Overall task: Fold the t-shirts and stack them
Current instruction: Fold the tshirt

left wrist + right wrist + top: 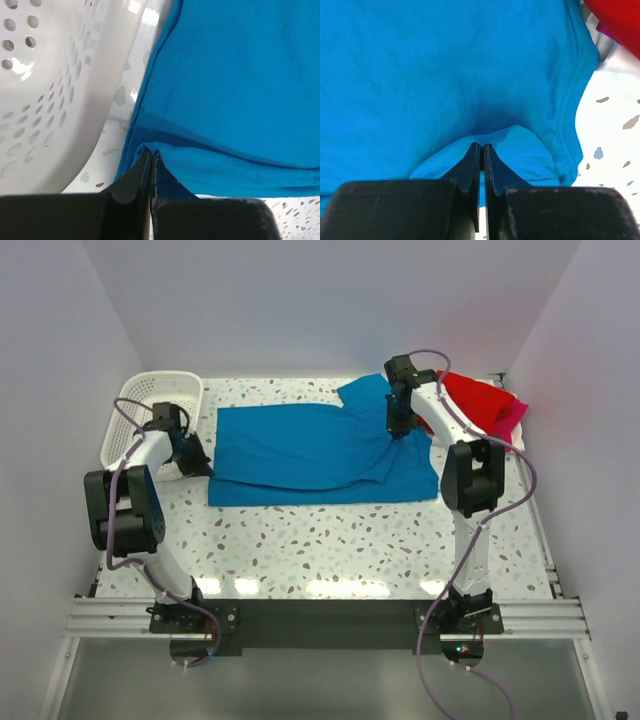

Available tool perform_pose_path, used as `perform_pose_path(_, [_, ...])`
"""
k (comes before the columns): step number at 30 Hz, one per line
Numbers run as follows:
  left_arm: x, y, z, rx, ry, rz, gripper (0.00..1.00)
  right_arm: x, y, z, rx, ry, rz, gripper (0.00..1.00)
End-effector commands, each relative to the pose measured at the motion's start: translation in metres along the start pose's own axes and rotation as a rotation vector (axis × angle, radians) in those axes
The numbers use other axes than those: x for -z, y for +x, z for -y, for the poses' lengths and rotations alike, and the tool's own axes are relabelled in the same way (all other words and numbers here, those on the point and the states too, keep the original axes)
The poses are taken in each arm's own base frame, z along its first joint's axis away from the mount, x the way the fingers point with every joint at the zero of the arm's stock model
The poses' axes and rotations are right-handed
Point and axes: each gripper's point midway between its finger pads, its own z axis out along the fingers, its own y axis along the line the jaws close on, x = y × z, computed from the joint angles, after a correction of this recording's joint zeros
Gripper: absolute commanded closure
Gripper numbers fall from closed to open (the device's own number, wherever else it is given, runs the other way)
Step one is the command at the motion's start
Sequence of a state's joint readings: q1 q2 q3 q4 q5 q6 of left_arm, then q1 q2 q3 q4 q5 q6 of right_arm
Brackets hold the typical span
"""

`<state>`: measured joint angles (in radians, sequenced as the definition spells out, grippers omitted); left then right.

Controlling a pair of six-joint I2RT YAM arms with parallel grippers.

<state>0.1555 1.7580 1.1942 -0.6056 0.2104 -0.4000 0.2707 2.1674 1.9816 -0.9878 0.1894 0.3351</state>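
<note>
The bright blue t-shirt (310, 450) lies spread across the speckled table. My left gripper (200, 466) is shut on its left edge; in the left wrist view the black fingers (131, 180) pinch a raised fold of the blue t-shirt (235, 85). My right gripper (397, 430) is shut on the shirt's right part near a sleeve; in the right wrist view the fingertips (470, 160) pinch a tented fold of the blue t-shirt (420, 75). The red t-shirt (475, 400) lies bunched at the far right with the magenta-pink t-shirt (512, 418) under it.
A white mesh basket (150, 405) stands at the far left, close beside my left gripper; its wall fills the left of the left wrist view (45, 90). White walls close in the table on three sides.
</note>
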Motion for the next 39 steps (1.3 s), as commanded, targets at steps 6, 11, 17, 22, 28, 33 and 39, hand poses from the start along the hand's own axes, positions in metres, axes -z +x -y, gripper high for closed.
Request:
perform_pose_path(6, [0.004, -0.027, 0.003, -0.008, 0.050, 0.055, 1.00, 0.000, -0.009, 0.017, -0.002, 0.041, -0.001, 1.00])
perform_pose_path(11, [0.004, -0.027, 0.006, -0.003, 0.069, 0.051, 1.00, 0.006, -0.010, 0.029, -0.008, 0.063, 0.010, 1.00])
perform_pose_path(17, [0.002, -0.029, 0.006, -0.003, 0.072, 0.046, 1.00, 0.013, -0.010, 0.042, -0.023, 0.085, 0.019, 1.00])
perform_pose_path(22, [0.003, -0.035, 0.006, 0.004, 0.077, 0.053, 1.00, 0.016, -0.014, 0.048, -0.034, 0.092, 0.026, 1.00])
perform_pose_path(28, [0.001, -0.042, 0.009, 0.011, 0.091, 0.057, 1.00, 0.021, -0.017, 0.051, -0.043, 0.091, 0.034, 1.00])
perform_pose_path(33, [-0.008, -0.044, 0.011, 0.021, 0.104, 0.038, 1.00, 0.021, -0.017, 0.055, -0.045, 0.102, 0.033, 1.00])
perform_pose_path(39, [-0.017, -0.050, 0.013, 0.015, 0.114, 0.020, 1.00, 0.028, -0.016, 0.061, -0.051, 0.115, 0.043, 1.00])
